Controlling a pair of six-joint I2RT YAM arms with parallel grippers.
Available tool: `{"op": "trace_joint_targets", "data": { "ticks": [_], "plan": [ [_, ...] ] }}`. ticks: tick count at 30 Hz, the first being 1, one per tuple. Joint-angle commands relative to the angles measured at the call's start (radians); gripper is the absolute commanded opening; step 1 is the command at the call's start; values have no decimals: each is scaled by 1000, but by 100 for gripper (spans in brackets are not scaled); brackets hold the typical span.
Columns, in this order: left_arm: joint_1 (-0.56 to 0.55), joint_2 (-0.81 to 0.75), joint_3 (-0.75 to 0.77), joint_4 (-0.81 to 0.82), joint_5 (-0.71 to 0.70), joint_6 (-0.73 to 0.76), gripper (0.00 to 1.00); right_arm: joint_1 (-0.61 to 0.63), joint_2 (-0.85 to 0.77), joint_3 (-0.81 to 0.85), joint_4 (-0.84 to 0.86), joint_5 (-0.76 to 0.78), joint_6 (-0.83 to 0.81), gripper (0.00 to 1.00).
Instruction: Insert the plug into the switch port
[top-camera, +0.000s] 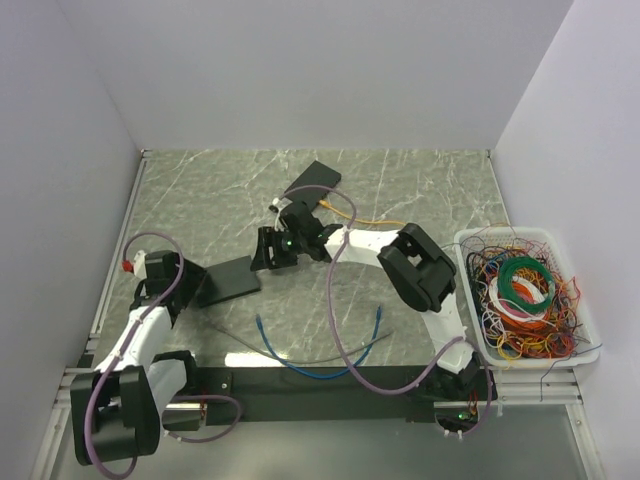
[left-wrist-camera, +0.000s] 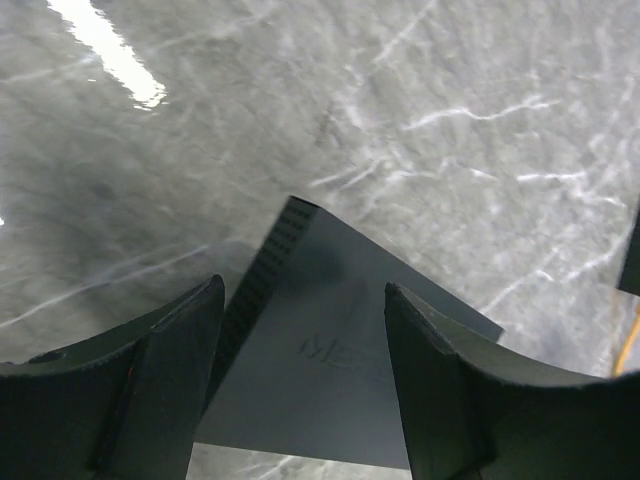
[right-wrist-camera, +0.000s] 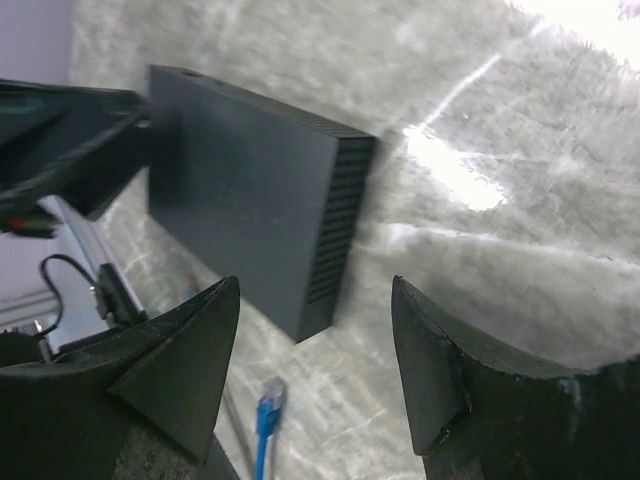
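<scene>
At the left gripper (left-wrist-camera: 302, 292), jaws apart and empty, hanging over one corner of the black switch (left-wrist-camera: 330, 370), the vented side of the box running away just ahead of them; not possible to say whether touching it. Further right, at the right gripper (right-wrist-camera: 315, 288), jaws also apart with nothing between them, facing the other end of the switch, just ahead and a little to the left of them. No plug held so far. Blue plug (right-wrist-camera: 266, 408) lying on the table (right-wrist-camera: 520, 230) low between these jaws and nearer than the switch, apart from it, the cable (right-wrist-camera: 260, 455) trailing back under the wrist, so its long axis roughly along the direction of the jaws. Probably nearer to the right arm, but likely a grip on the switch first. Port side of the switch not visible.
</scene>
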Motion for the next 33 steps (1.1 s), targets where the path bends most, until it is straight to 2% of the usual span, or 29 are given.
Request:
{"op": "trace_joint_targets", "data": {
  "ticks": [1, 7, 14, 19, 23, 29, 33],
  "plan": [
    [-9, -26, -15, 65, 46, -16, 71, 25, 43, 59, 1, -2, 16, 69],
    [-83, -20, -32, 79, 55, -56, 70, 19, 56, 56, -3, 14, 6, 69],
    [-345, 32, -20, 104, -31, -190, 69, -29, 40, 63, -39, 20, -30, 69],
    [-454, 72, -3, 148, -51, -242, 69, -85, 16, 56, -77, 30, -71, 69],
    [-530, 179, 25, 206, -81, -263, 68, -135, 16, 62, -98, 25, -99, 69],
    [-583, 270, 40, 288, -66, -288, 68, -168, 19, 80, -125, 13, -149, 69],
    [-589, 255, 30, 289, -72, -289, 68, -170, -9, 80, -153, 11, -223, 69]
  ]
}}
